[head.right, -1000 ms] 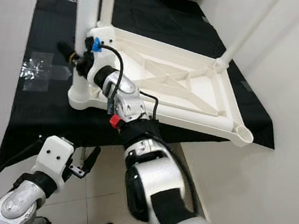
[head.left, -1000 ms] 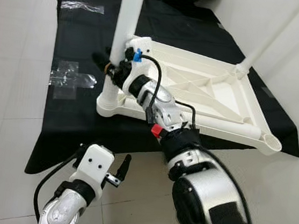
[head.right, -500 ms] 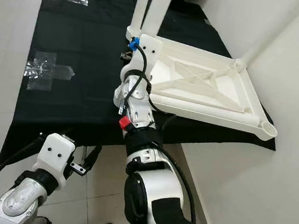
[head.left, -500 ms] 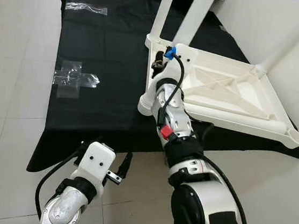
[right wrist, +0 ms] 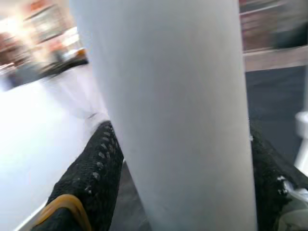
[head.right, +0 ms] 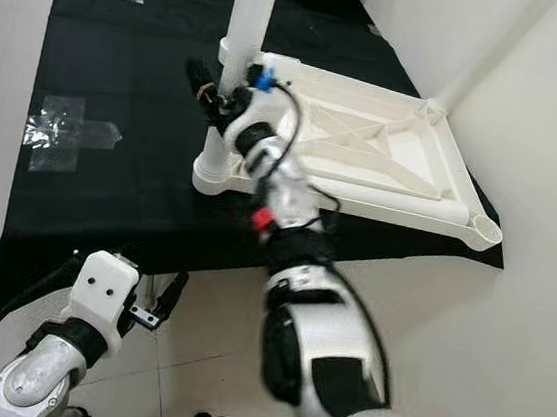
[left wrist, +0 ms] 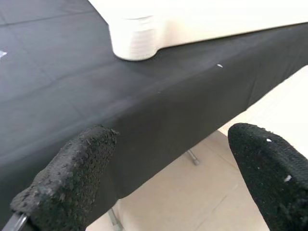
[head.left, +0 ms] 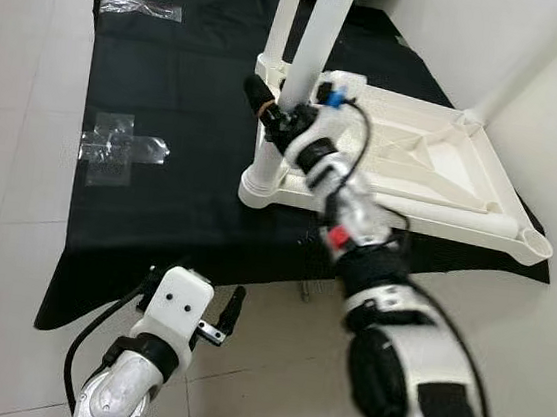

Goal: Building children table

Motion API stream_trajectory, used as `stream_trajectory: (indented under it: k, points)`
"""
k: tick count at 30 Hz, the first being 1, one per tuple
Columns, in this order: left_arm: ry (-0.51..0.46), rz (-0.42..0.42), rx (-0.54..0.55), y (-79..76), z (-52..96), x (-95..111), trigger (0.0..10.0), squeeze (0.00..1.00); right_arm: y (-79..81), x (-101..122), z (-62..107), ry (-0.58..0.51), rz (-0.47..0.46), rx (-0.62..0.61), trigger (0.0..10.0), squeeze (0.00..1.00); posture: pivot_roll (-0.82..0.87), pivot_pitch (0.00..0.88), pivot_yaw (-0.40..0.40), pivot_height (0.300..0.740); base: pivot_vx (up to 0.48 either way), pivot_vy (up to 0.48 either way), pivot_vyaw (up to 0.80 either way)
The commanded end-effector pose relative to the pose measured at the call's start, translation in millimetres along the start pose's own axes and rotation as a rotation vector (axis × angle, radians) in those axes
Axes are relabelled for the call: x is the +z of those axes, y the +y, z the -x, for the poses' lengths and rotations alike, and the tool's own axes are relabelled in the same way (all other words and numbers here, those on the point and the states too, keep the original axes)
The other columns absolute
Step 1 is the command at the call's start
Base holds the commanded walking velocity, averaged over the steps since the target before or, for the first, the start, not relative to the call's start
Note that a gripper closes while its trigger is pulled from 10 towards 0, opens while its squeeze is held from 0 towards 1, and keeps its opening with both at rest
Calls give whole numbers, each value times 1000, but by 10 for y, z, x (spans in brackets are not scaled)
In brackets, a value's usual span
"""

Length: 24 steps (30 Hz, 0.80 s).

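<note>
right pincer (head.left: pixel 281 118) pinching leg (head.left: pixel 314 31) at top's (head.left: pixel 434 171) 9 o'clock corner | left pincer (left wrist: pixel 159 178) spread, idle low | legs mostly in, 4 o'clock socket (head.left: pixel 534 241) looks empty

Head stereo downward; wrist close-ups.

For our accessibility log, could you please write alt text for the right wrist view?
A thick white table leg stands clamped between the right gripper's two black fingers, seen close up. A blurred room lies behind.
</note>
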<state>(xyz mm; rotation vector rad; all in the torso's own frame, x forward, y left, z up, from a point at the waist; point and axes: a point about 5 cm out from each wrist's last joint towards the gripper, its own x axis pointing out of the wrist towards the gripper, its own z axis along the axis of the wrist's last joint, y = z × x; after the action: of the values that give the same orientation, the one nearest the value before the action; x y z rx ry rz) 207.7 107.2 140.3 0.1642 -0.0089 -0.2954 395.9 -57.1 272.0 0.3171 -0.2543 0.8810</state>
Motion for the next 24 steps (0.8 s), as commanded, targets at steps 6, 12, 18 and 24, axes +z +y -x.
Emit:
stream_trajectory:
  k: [6,12,18,24]
  points:
    - [16,10,-26,-67,30,-36,10000,0,193,-104,34,176,-17,429,10000,0,146,150,-225,740,0,0,0]
    - [16,10,-30,-92,48,-34,10000,0,441,-228,-14,266,-12,706,10000,0,161,146,-236,740,0,0,0]
    - [17,12,-29,-108,62,-33,10000,0,572,-213,-256,216,63,582,0,0,161,147,-241,740,0,0,0]
    - [17,18,-28,-105,52,-32,10000,0,444,-95,-370,85,117,245,0,0,152,150,-241,740,0,0,0]
